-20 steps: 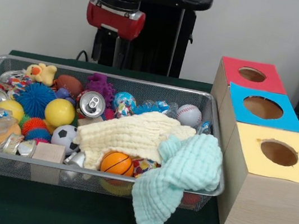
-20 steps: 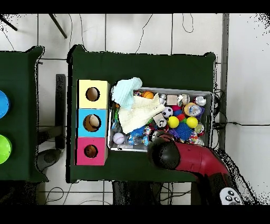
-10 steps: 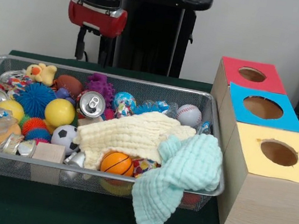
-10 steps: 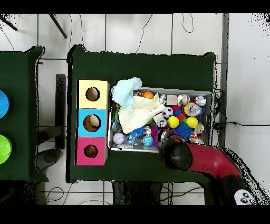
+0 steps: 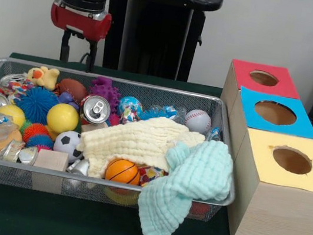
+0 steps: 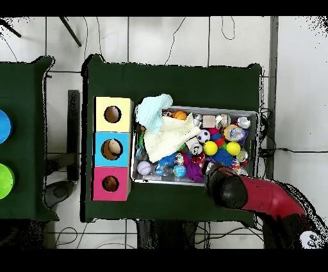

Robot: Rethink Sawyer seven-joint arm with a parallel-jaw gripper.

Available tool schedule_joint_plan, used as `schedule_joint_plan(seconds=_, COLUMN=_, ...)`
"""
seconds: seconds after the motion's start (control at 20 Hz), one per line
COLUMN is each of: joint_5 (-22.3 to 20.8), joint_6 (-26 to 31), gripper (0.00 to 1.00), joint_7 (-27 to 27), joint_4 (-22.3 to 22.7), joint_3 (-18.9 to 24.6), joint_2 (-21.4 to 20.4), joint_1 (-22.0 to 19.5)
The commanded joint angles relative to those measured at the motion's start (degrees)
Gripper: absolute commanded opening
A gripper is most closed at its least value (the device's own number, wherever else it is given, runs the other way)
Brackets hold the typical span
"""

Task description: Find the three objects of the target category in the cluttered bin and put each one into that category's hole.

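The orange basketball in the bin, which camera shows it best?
The front view: the orange basketball sits unobstructed at the near edge of the wire bin, its black seams clear, just below the cream cloth. The overhead view shows it only as a tiny orange dot at the bin's edge.

bin [image 5: 220, 163] left of three boxes [image 5: 276, 190], mint cloth over its front rim, hand [image 5: 76, 57] behind it
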Motion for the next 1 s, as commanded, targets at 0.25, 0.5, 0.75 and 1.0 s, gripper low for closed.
schedule_joint_plan(seconds=0.25, joint_5=-9.0, joint_6=5.2, gripper=1.00, joint_7=-12.5, joint_4=-6.2, joint_3=7.5, joint_2=6.7, joint_1=-4.5)
schedule_joint_plan(seconds=0.5, joint_5=-11.2, joint_6=5.9, gripper=1.00, joint_7=-13.2, joint_4=-7.1, joint_3=8.5, joint_2=7.6, joint_1=-6.3)
schedule_joint_plan(seconds=0.75, joint_5=-12.8, joint_6=7.5, gripper=1.00, joint_7=-13.7, joint_4=-6.7, joint_3=9.1, joint_2=6.1, joint_1=-7.4)
schedule_joint_plan(seconds=1.0, joint_5=-14.0, joint_6=9.3, gripper=1.00, joint_7=-15.9, joint_4=-7.3, joint_3=10.0, joint_2=5.9, joint_1=-9.5)
